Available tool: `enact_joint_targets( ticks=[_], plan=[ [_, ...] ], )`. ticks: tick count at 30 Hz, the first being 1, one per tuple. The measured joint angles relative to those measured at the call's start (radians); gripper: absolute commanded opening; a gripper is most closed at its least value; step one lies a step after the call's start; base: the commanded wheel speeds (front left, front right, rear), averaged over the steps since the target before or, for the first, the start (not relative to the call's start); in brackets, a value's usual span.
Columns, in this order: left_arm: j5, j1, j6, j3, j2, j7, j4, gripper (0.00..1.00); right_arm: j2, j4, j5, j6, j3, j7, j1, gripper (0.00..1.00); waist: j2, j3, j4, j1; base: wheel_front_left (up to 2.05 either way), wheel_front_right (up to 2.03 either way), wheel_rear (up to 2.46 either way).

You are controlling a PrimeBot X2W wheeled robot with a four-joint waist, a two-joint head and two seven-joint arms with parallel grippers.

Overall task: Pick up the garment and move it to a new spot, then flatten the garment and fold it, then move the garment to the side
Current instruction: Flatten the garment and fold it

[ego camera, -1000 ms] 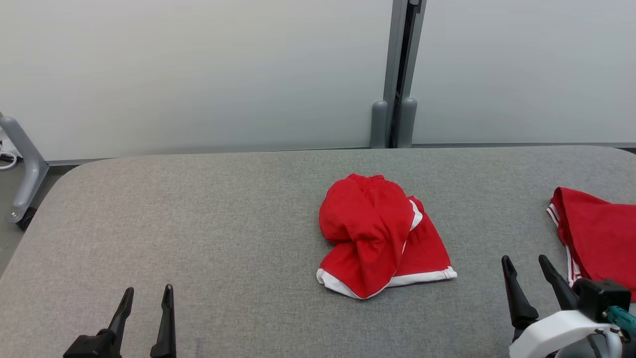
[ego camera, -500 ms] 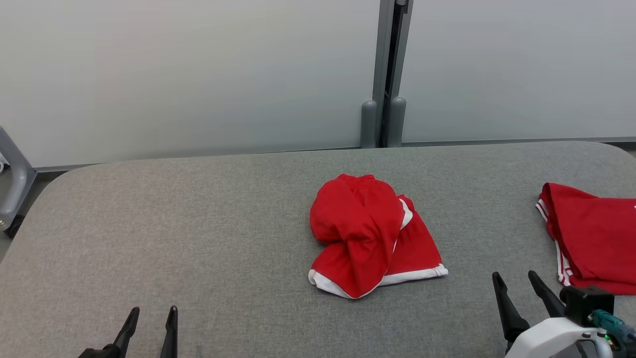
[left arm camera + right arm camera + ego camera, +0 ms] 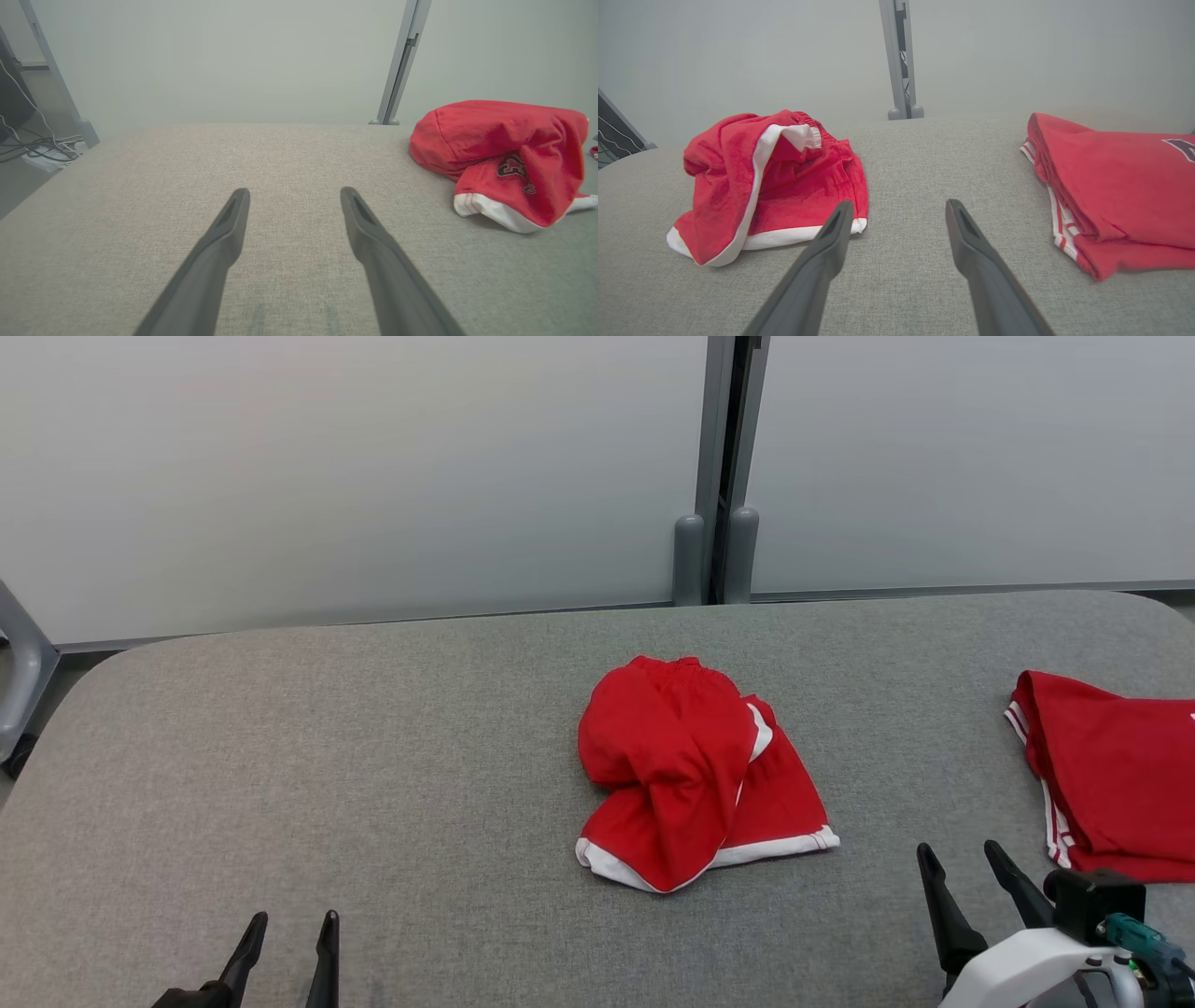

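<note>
item 1: garment [image 3: 695, 784]. red shorts with white hem trim and a white side stripe, lying crumpled in a loose heap, one part flopped over the other. it sits on the table [image 3: 373, 756] a little right of centre, toward the middle of its depth. the gathered waistband faces the far edge and the white hems face the near edge. a dark printed emblem shows on the fabric in the left wrist view. nothing is touching it.

item 2: left gripper [image 3: 294, 933]. low at the near left of the table, its two dark fingers spread apart with only bare cloth surface between them. it holds nothing. in its own view [image 3: 292, 191] the garment [image 3: 495, 140] lies well off to the right.

item 3: right gripper [image 3: 958, 849]. at the near right, fingers likewise spread wide and holding nothing. in its own view [image 3: 899, 203] the garment [image 3: 752, 186] lies ahead and to the left, and one finger's tip overlaps the hem corner in that view; contact cannot be told.

item 4: second red garment [image 3: 1111, 775]. folded flat, with white stripes along its edge, at the table's right end, well apart from item 1.

item 5: table. grey woven covering, rounded corners.

item 6: wall panels [image 3: 373, 476]. pale, behind the table, joined at a grey post [image 3: 719, 476].

item 7: frame leg [image 3: 19, 681]. grey, at far left. cables [image 3: 37, 149] lie on the floor near it.
</note>
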State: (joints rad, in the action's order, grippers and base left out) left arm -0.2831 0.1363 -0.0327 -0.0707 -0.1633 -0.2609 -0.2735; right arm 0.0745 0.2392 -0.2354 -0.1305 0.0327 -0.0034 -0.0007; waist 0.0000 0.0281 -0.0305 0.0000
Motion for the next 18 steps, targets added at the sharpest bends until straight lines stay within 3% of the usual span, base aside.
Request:
enact_joint_targets(
  ticks=[9, 18],
  plan=[
    [-0.017, -0.007, 0.000, -0.018, 0.007, 0.042, 0.016, 1.00, -0.005, 0.009, -0.002, 0.000, 0.021, -0.001, -0.016, 1.00, 0.0000, -0.003, 0.028, 0.0000, 0.00, 0.00, 0.00],
    [-0.030, -0.083, -0.012, -0.034, -0.001, 0.096, 0.017, 1.00, -0.003, 0.015, 0.000, 0.000, 0.043, -0.006, -0.036, 1.00, 0.0000, -0.011, 0.107, 0.0000, 0.00, 0.00, 0.00]
  ],
)
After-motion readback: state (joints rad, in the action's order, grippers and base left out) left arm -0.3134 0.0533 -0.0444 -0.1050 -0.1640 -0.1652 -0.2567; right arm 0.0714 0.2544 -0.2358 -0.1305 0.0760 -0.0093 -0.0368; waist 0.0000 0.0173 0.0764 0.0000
